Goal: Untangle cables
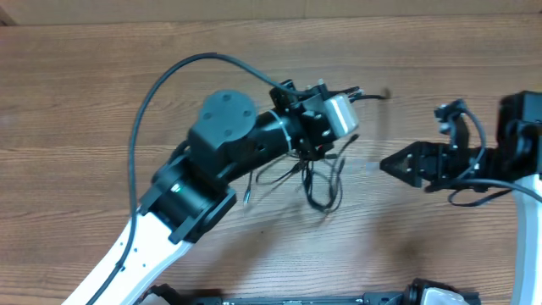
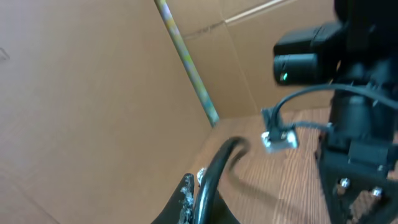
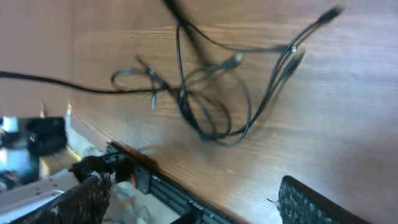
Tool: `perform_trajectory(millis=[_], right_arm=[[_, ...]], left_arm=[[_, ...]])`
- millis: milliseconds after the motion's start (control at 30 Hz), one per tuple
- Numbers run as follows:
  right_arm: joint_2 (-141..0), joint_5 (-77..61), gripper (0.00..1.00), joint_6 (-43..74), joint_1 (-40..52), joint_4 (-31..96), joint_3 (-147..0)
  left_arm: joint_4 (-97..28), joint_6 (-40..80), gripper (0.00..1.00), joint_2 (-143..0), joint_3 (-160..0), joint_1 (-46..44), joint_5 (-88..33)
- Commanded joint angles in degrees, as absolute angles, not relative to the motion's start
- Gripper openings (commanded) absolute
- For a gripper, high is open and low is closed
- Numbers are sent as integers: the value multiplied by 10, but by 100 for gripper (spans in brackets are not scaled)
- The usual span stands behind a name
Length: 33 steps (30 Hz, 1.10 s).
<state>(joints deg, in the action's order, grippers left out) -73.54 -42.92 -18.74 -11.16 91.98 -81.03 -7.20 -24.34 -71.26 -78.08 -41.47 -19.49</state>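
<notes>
The cables are thin black cords in a loose tangle of loops on the wooden table, partly under my left arm. In the right wrist view the cables spread out with small plug ends pointing up right. My left gripper is raised above them. In the left wrist view that left gripper is shut on one black cord, which curves up out of the jaws. My right gripper points left at the tangle from the right. Its fingers stand wide apart with nothing between them.
A brown cardboard wall stands behind the table. The right arm's body fills the right of the left wrist view. The left arm's thick black cable arcs over the table's left. A black rail runs along the near table edge.
</notes>
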Motion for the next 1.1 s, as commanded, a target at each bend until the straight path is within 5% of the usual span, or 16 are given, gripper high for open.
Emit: perform_trajectory(millis=[0,400,1067], right_arm=[[-727,-436,84,-199,-76,892,-814],[-728,-439,84,-246,-44,870,-814],[-875,-488,91,-246,200,822,-814]], left_arm=[[-58,-235,4,-668,-789,-412,-219],[104,-216,4,-618,-789,-412,-223],[161,-219,4,-616,-789,-411,-129]])
